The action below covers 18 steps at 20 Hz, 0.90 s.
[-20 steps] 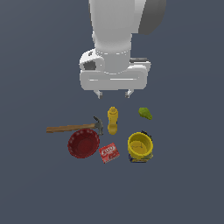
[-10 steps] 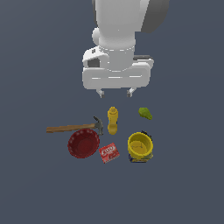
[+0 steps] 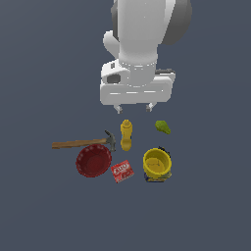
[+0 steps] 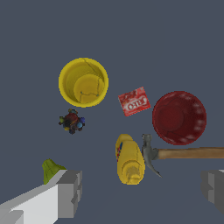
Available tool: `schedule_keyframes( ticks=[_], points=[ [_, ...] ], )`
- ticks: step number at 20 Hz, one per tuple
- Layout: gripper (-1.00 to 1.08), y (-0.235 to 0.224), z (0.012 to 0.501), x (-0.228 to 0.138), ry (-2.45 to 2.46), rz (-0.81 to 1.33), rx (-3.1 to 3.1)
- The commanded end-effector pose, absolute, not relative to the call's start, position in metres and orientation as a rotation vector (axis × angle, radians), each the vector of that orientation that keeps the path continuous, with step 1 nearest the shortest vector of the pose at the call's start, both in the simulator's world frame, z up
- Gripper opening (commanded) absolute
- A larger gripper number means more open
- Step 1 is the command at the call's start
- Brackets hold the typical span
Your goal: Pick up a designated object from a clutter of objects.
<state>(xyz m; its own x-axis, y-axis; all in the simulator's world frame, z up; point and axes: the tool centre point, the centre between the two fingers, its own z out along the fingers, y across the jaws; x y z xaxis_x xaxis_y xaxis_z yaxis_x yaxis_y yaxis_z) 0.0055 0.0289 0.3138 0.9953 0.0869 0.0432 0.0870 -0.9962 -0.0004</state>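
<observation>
Since a second ago your gripper (image 3: 133,109) has drifted toward the exterior view's right, jaws spread and empty, closing on the pear (image 3: 163,127) at right of centre, beside the bottle (image 3: 126,135), so you still need more rightward travel.
</observation>
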Motion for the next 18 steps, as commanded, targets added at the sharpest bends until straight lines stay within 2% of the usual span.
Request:
schedule_keyframes(
  ticks=[1, 9, 18],
  points=[
    [1.0, 0.039, 0.301, 0.003, -0.168, -0.063, -3.138],
    [1.0, 0.093, 0.237, -0.017, -0.334, -0.046, -3.141],
    [1.0, 0.165, 0.151, -0.073, -0.595, -0.023, -3.105]
  ],
)
